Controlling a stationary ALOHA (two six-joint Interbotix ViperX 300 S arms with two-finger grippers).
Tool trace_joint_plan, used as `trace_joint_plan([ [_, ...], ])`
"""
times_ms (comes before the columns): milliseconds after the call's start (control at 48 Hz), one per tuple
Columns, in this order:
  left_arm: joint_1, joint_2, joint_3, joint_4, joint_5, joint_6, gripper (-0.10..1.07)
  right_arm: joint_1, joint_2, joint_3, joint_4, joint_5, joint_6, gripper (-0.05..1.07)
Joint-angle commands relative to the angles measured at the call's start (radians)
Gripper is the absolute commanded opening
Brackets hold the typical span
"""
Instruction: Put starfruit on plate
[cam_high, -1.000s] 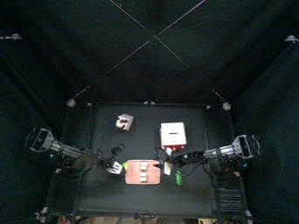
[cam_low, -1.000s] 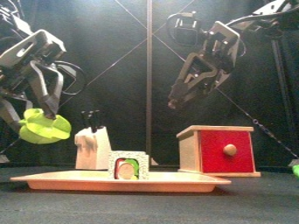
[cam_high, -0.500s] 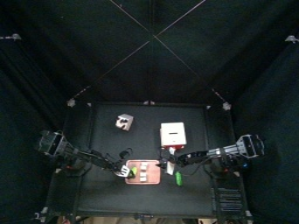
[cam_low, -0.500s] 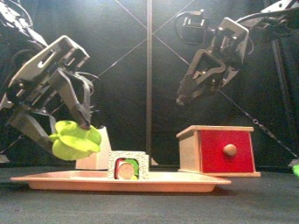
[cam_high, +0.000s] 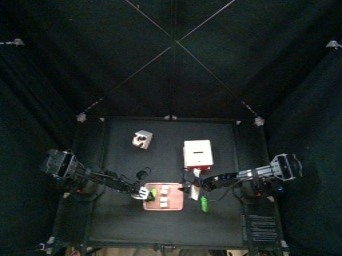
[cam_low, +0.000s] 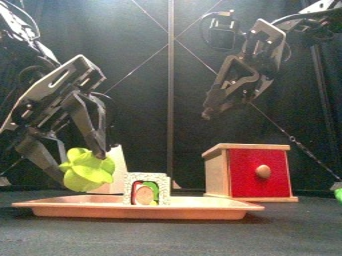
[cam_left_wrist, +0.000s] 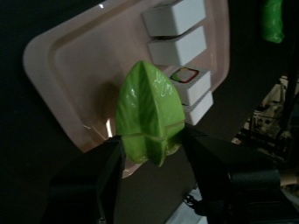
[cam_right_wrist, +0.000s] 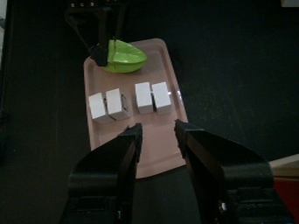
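The starfruit (cam_low: 87, 172) is a yellow-green lumpy piece. My left gripper (cam_low: 80, 158) is shut on it and holds it just above the left end of the pink plate (cam_low: 201, 207). In the left wrist view the starfruit (cam_left_wrist: 149, 109) hangs over the plate (cam_left_wrist: 70, 70). From above, the left gripper (cam_high: 140, 192) is at the plate's (cam_high: 166, 203) left edge. My right gripper (cam_low: 214, 100) is open and empty, high above the plate's right part. In its wrist view it (cam_right_wrist: 158, 129) looks down on the plate (cam_right_wrist: 128, 79) and the starfruit (cam_right_wrist: 124, 56).
Several white sushi-like pieces (cam_right_wrist: 107, 105) lie on the plate. A white box with a red front (cam_low: 247, 170) stands behind the plate's right end. A bright green elongated item (cam_high: 206, 206) lies right of the plate. A small pink-white object (cam_high: 140, 138) sits further back.
My left gripper has carried the starfruit to the right and lower, from left of the plate to over its left end. The right gripper has risen slightly.
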Motion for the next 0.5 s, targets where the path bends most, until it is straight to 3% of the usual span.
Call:
trace_joint_plan([
  [0, 0.002, -0.008, 0.0, -0.032, -0.008, 0.003, 0.79, 0.0, -0.029, -0.011, 0.0, -0.003, -0.002, 0.75],
  [250, 0.003, -0.014, -0.002, -0.048, -0.008, 0.009, 0.97, 0.0, -0.029, -0.009, 0.002, -0.003, -0.002, 0.75],
  [479, 0.002, -0.028, 0.0, -0.046, -0.008, 0.011, 1.0, 0.0, -0.031, -0.009, 0.0, -0.003, -0.002, 0.75],
])
